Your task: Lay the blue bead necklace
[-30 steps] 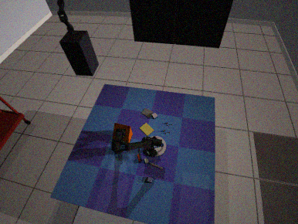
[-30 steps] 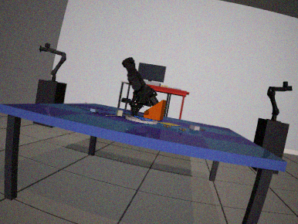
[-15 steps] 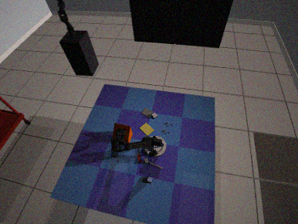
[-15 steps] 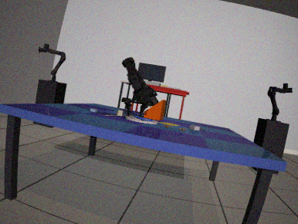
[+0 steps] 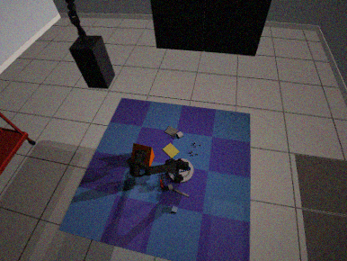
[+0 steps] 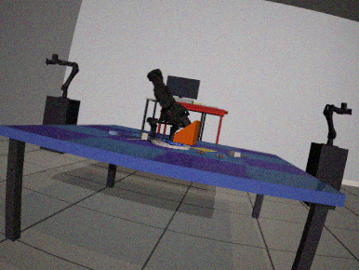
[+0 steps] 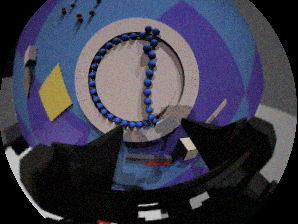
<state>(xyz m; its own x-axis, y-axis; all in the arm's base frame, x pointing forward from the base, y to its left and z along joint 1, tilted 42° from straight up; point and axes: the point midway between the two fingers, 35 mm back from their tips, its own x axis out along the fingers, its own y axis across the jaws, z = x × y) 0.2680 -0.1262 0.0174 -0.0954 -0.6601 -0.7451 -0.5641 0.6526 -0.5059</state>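
Note:
The round bead board (image 7: 85, 82) (image 5: 191, 172) lies flat, pale, with a ring groove. The blue bead necklace (image 7: 147, 91) lies on it. In the wrist view its left run follows the groove from the top, around the left side, to the bottom. Its other run crosses the inner disc almost straight from bottom to top, right of the middle. Several beads bunch at the top, some on the outer rim. The groove's right side shows no beads. My gripper (image 7: 153, 124) is wide open and empty, above the board's near edge, its tips either side of the necklace's bottom bend.
A yellow square (image 7: 56, 92) (image 5: 171, 150) lies left of the board in the wrist view. An orange wedge-shaped block (image 5: 143, 154) (image 6: 188, 134) stands by the arm. A pale block (image 7: 188, 145) and a thin stick (image 7: 217, 111) lie near the board. Small brown pieces lie beyond it.

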